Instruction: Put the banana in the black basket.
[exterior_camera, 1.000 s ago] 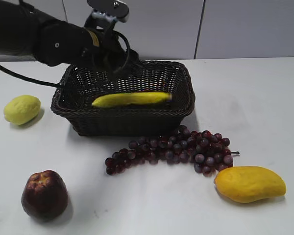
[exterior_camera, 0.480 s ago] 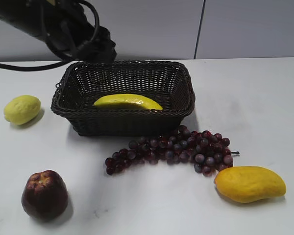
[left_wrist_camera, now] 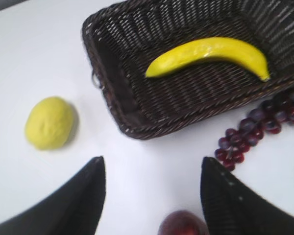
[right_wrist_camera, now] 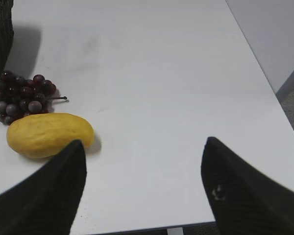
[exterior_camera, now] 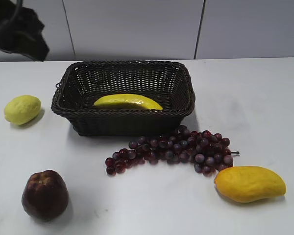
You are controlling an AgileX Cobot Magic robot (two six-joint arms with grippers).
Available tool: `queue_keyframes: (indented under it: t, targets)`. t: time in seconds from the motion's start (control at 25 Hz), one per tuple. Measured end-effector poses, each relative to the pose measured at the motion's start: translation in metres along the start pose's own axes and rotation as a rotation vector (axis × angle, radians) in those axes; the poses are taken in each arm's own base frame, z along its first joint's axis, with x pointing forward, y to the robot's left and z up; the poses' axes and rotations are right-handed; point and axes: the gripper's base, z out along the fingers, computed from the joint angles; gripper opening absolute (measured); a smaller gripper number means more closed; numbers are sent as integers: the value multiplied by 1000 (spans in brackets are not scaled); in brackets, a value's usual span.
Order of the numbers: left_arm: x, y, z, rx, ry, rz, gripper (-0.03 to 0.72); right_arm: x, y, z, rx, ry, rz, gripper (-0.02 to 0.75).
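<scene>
The banana point(exterior_camera: 127, 102) lies flat inside the black basket point(exterior_camera: 78, 125) at the back middle of the table. In the left wrist view the banana point(left_wrist_camera: 210, 53) rests on the floor of the black basket point(left_wrist_camera: 112, 98), seen from high above. My left gripper point(left_wrist_camera: 152, 164) is open and empty, well above the table to the left of the basket; only part of its arm point(exterior_camera: 17, 32) shows at the exterior view's top left. My right gripper point(right_wrist_camera: 144, 147) is open and empty over the table's right front.
A lemon point(exterior_camera: 22, 109) lies left of the basket. A grape bunch point(exterior_camera: 174, 151) lies in front of it. A mango point(exterior_camera: 250, 183) sits at the front right, a dark red apple point(exterior_camera: 44, 194) at the front left. The table's right edge point(right_wrist_camera: 264, 83) is near.
The banana has settled flat in the basket. My left arm has pulled up and away to the left, from over the basket to the frame's top left corner.
</scene>
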Motion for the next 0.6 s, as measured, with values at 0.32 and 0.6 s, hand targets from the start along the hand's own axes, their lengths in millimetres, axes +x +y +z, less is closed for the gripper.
queue_keyframes:
  t: [0.32, 0.6]
  targets:
    - [40, 48, -22, -111, 93, -179, 594, 0, 0, 0, 0, 0, 0, 583]
    - [102, 68, -42, -175, 97, -329, 594, 0, 0, 0, 0, 0, 0, 583]
